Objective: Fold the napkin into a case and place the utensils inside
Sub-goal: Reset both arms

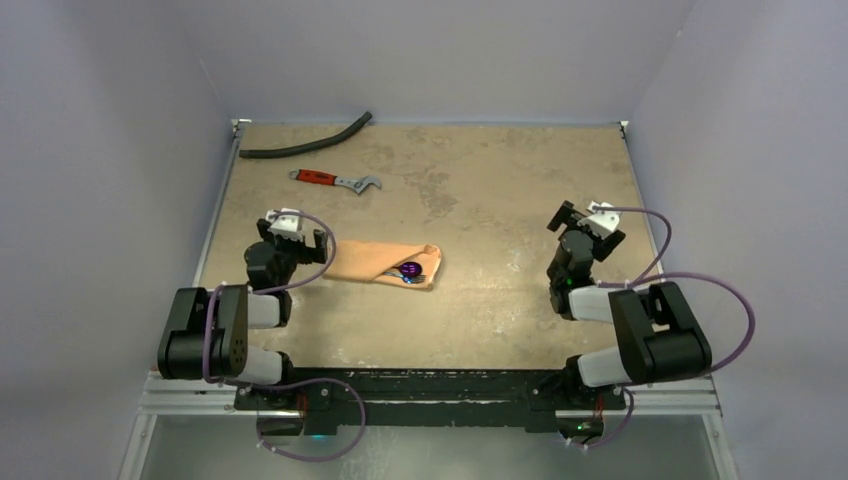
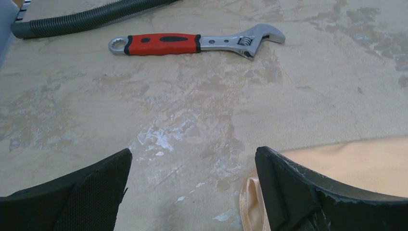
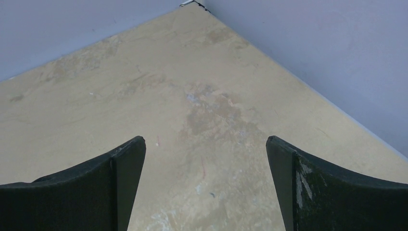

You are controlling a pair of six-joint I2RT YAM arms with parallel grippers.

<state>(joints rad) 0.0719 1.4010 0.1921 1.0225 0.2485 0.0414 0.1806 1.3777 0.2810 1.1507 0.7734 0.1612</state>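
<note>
The peach-orange napkin (image 1: pixel 385 262) lies folded as a long narrow case left of the table's middle. The purple spoon's bowl (image 1: pixel 411 269) and the blue fork's end (image 1: pixel 410 280) stick out of its right opening. My left gripper (image 1: pixel 293 234) is open and empty just off the case's left end; that end (image 2: pixel 365 163) shows beside and under my right finger (image 2: pixel 308 192) in the left wrist view. My right gripper (image 1: pixel 585 220) is open and empty far to the right over bare table; its fingers (image 3: pixel 110 187) frame only tabletop.
A red-handled wrench (image 1: pixel 335 180) and a curved black hose (image 1: pixel 305 143) lie at the back left; both show in the left wrist view, the wrench (image 2: pixel 192 43) and the hose (image 2: pixel 82 21). Grey walls (image 1: pixel 120 150) close in the table's sides and back.
</note>
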